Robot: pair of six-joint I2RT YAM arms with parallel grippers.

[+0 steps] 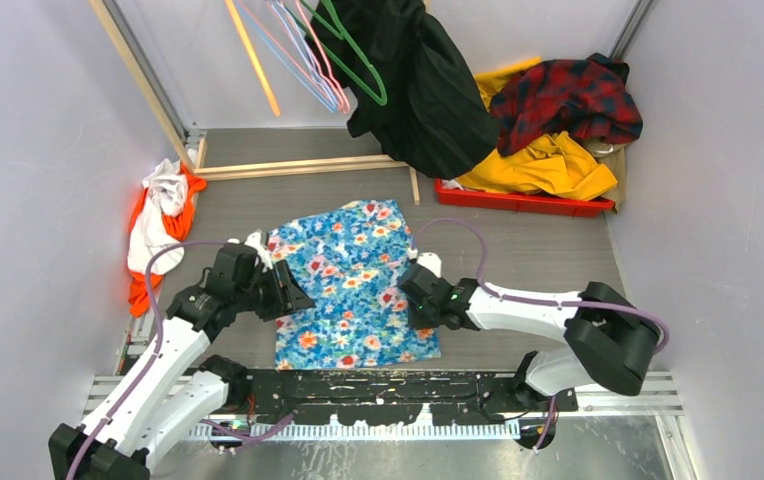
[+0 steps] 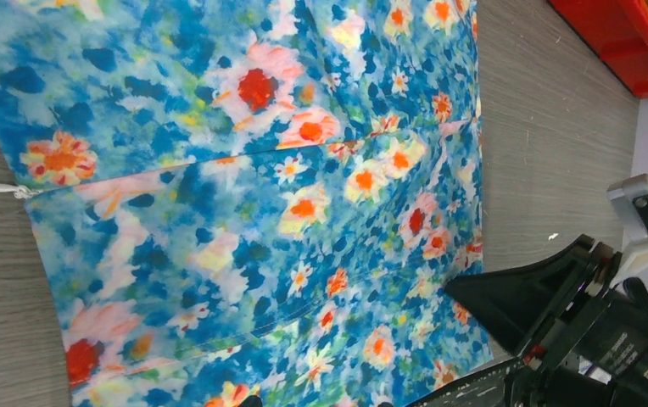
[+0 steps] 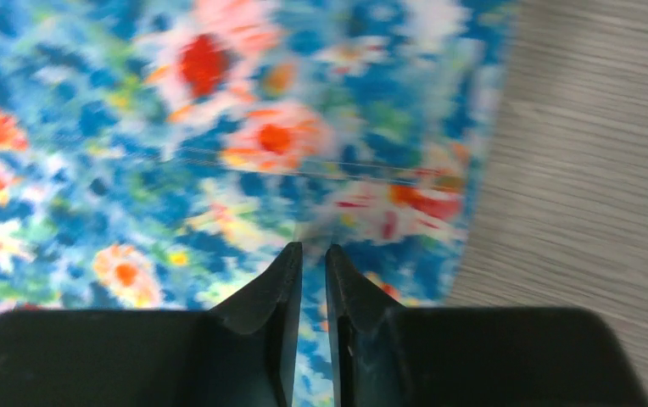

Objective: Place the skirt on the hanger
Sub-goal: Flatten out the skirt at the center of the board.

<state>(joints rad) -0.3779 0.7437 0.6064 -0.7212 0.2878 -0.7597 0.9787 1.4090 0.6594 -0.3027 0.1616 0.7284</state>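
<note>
Grey wood-grain table (image 1: 548, 255), white walls around. The skirt (image 1: 353, 285) lies flat at frame centre; the hangers (image 1: 313, 55) hang at upper centre, well apart from it. Your right gripper (image 3: 314, 251) sits at the skirt's right edge, jaws almost together; a pinch cannot be confirmed. Left gripper (image 1: 288, 290) at the left edge: part open. Risk: on lifting, the thin fabric slips out or only one layer catches, so the skirt sags lopsided.

I look down on a grey wood-grain bench (image 1: 558, 255) boxed in by plain pale walls: left wall (image 1: 38, 150), right wall (image 1: 728, 150), back wall (image 1: 548, 30). Light wooden slats (image 1: 298, 166) lie across its far end. A metal rail (image 1: 658, 385) runs along the near edge.
</note>
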